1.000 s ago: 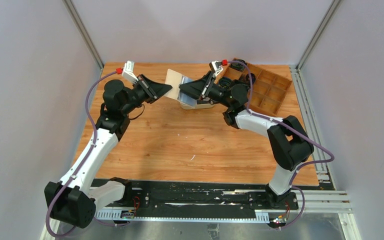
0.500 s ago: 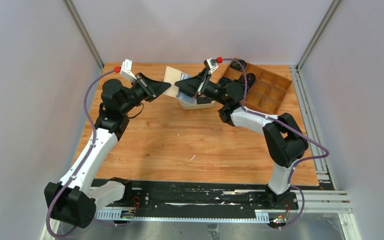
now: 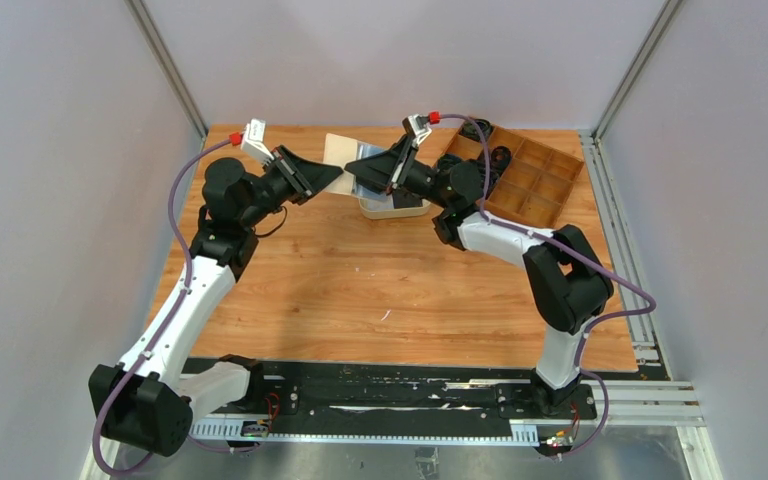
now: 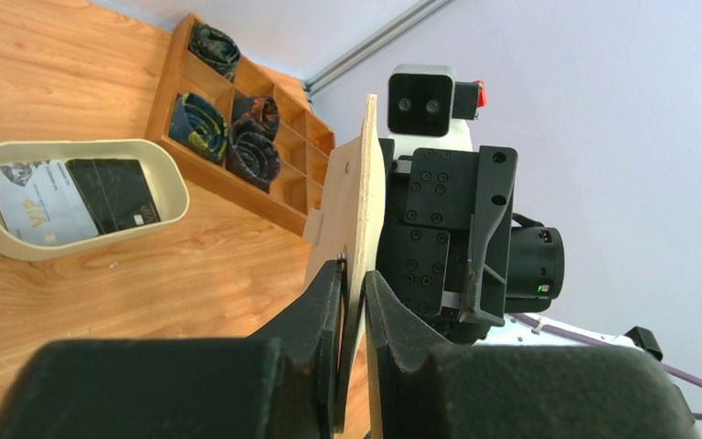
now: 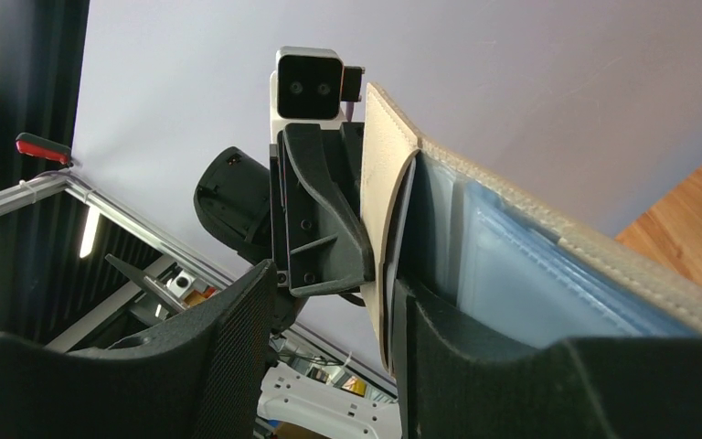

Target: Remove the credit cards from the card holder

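We note left gripper [image 4: 352, 274] pinching flat beige folding card holder [image 4: 366, 183], far centre; right gripper [image 5: 334, 283] part-open, around its other flap. Risk: weak pinch drops holder.

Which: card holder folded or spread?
Spread: left gripper clamps one flap of the card holder, its blue inner sleeves show beside the right gripper.

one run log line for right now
left gripper: pinching card holder, held aloft | right gripper: open around its edge | credit cards: two in tray
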### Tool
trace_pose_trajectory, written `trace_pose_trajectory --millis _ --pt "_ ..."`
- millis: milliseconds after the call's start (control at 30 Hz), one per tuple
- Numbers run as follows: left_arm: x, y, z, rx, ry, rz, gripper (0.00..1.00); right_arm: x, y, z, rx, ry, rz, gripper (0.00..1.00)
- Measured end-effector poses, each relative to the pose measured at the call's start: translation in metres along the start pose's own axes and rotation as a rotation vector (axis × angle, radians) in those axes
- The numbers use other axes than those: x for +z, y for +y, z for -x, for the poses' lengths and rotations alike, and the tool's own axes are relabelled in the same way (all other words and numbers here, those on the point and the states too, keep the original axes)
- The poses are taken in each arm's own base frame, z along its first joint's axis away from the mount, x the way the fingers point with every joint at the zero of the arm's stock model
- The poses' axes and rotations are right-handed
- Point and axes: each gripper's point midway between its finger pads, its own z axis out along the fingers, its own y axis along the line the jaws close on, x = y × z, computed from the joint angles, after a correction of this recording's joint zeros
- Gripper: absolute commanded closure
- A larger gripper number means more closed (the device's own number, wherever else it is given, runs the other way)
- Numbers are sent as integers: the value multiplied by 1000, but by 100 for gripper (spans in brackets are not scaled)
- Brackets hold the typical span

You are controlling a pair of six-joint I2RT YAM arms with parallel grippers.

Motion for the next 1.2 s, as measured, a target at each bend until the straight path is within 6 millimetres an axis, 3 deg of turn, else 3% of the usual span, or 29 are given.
trace_pose_trajectory --millis 233,400,900,1200 --pt "-1 3 -6 -13 24 12 84 0 -2 -7 9 9 -1 53" --pt "-2 6 -10 -22 41 21 100 -4 -9 -11 20 11 -17 62" --pt "-9 15 -18 -36 82 47 100 -16 -23 -20 37 7 -50 62" --pt "-14 17 -7 -23 41 62 100 -25 -39 -22 54 -24 -94 61"
